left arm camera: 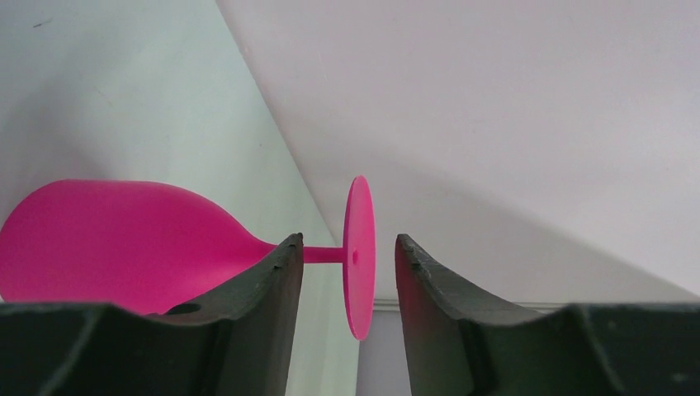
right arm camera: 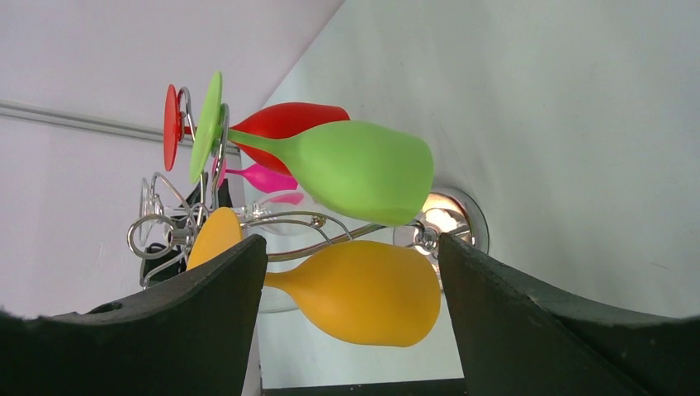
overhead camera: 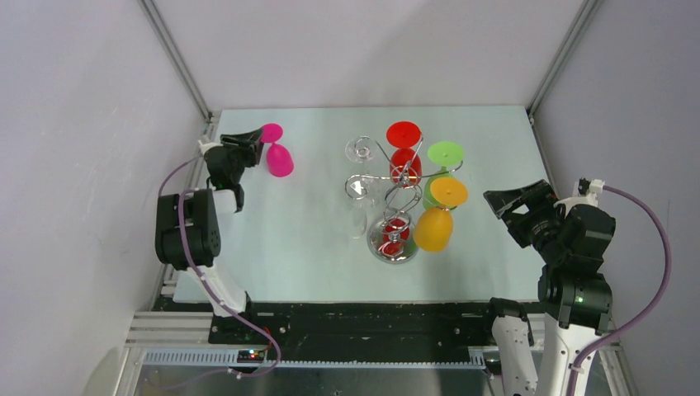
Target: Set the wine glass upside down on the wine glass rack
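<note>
**Pink wine glass (overhead camera: 279,159) between parted fingers**

Standing bowl-down, foot uppermost, at the far left of the bench (overhead camera: 289,247), well apart from the chrome wine glass rack (overhead camera: 394,177) mid-bench. Level with the stem, left pincer (left arm camera: 347,242): fingers apart, one on either side of the round foot, a gap on each side, nothing clamped. Off to the right of the rack and facing it, right pincer (right arm camera: 351,247): wide apart, empty. Hanging bowl-down from the rack's curled arms: red glass (overhead camera: 404,161), green glass (right arm camera: 363,169), orange glass (overhead camera: 433,228), plus clear glasses (overhead camera: 359,150).
</note>
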Robot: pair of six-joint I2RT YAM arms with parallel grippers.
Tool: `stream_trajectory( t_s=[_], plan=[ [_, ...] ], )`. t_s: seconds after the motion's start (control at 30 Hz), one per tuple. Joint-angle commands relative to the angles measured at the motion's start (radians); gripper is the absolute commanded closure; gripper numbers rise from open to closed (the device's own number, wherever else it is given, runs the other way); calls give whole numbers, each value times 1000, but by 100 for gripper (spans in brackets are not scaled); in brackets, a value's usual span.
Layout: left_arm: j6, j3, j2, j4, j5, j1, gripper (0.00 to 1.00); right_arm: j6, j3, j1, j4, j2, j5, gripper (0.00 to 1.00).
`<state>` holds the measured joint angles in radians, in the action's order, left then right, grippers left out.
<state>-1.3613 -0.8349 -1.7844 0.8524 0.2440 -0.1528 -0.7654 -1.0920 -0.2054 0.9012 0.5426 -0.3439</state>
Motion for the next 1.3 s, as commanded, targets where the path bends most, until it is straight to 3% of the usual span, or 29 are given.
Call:
stream_trajectory(
  t_s=[0.0,0.6,1.03,1.27],
  plan=[
    [10,-40,-12,48,12,9,53,19,0,-5,-15,11,6,20],
    [17,-64,-44,48,14,21,69,23,12,-6,-11,4,5,20],
    [12,-60,-14,56,22,21,98,23,14,-8,-10,-3,7,20],
    [16,-44,87,62,27,20,100,29,12,-8,-6,-22,24,20]
  ],
)
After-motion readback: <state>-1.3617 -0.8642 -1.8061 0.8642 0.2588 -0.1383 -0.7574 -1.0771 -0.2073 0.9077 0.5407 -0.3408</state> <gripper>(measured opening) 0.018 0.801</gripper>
